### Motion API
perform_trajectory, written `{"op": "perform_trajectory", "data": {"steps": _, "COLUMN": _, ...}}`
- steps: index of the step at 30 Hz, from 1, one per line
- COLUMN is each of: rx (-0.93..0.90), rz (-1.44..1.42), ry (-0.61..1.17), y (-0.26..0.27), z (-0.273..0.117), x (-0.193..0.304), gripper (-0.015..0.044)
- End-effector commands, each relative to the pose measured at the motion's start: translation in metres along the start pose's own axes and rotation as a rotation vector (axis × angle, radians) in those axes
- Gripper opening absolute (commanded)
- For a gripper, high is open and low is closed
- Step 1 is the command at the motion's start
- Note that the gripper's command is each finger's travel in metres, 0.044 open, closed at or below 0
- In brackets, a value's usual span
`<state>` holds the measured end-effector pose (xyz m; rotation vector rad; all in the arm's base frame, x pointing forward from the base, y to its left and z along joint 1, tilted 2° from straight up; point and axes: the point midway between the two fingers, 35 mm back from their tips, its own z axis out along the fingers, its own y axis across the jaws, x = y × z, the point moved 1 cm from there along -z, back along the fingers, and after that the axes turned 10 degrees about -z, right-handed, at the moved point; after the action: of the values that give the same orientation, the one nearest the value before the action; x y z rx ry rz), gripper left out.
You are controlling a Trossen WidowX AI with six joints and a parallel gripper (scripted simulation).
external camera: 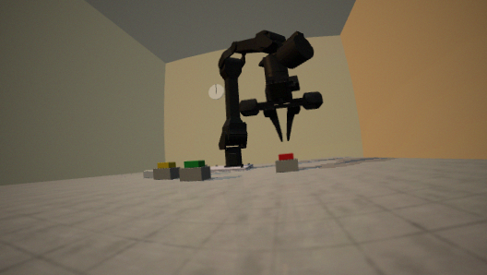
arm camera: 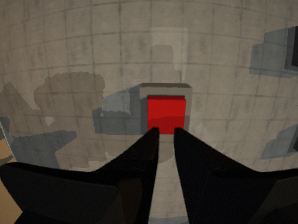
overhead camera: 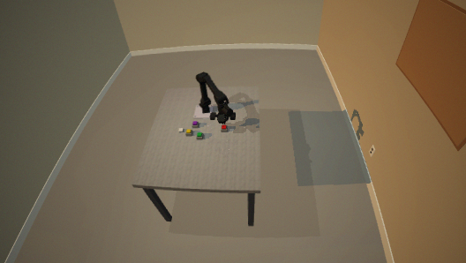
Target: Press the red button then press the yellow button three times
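Above the red button: my jaws [external camera: 282, 137] hang point-down, clear of the cap with air showing between tips and button in the exterior view; nothing touched yet
Jaws: partly closed with a clear gap at the tips, nothing between them; the two fingers stand apart in the wrist view, the gap widening toward their bases
Red button [arm camera: 165, 113]: sits on its grey base on the bench [external camera: 323, 217], just ahead of my tips in the wrist view; in the exterior view it lies almost straight beneath them; cap stands raised, so I judge it unpressed
Yellow button [external camera: 166, 165]: off to the far side of the row, beside the green button [external camera: 194, 163]; well apart from where I hang
Purple button [overhead camera: 195, 123]: near the arm's base, seen only from the top view; not mine to touch
White block [overhead camera: 180, 130]: just beside the yellow button; must stay put
Step in hand: the first, pressing red; none of the four presses looks done
Next move calls for: a straight descent onto the red cap, tips centred on it; push firmly until it bottoms out, then lift off so it springs back
Risk: tips landing near the cap's near edge and skidding onto the grey base; later, the yellow presses come close to green and the block
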<state>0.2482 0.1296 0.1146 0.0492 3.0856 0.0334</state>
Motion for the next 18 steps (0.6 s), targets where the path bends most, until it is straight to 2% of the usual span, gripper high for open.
{"op": "perform_trajectory", "data": {"steps": 1, "rx": 0.005, "rz": -0.006, "ry": 0.0, "y": -0.001, "z": 0.002, "x": 0.001, "gripper": 0.002}}
{"op": "perform_trajectory", "data": {"steps": 18, "rx": 0.005, "rz": -0.006, "ry": 0.0, "y": -0.001, "z": 0.018, "x": 0.0, "gripper": 0.002}}
